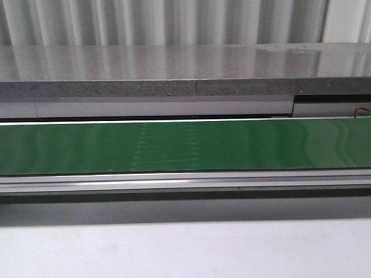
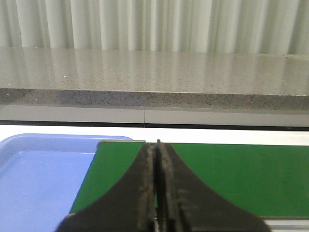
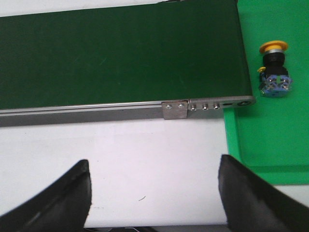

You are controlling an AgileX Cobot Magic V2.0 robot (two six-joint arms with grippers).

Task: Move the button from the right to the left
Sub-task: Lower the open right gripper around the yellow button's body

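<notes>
Yellow-capped button [image 3: 273,70] lies on its side on the green tray [image 3: 270,145], just beside the conveyor belt [image 3: 120,53] end; not yet picked.

I judge it light, rigid and top-heavy, its cap smooth; I would grip across the blue-and-clear block base. My right hand [image 3: 154,203] is spread wide over the white surface [image 3: 145,154], holding nothing. My left hand [image 2: 157,193] is clenched empty beside the blue tray [image 2: 43,169].

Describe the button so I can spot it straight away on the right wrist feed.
Find the dark green conveyor belt and follow it to its end, where a bright green mat begins. The button lies alone on that mat: yellow round cap, black collar, blue-and-clear base.
</notes>
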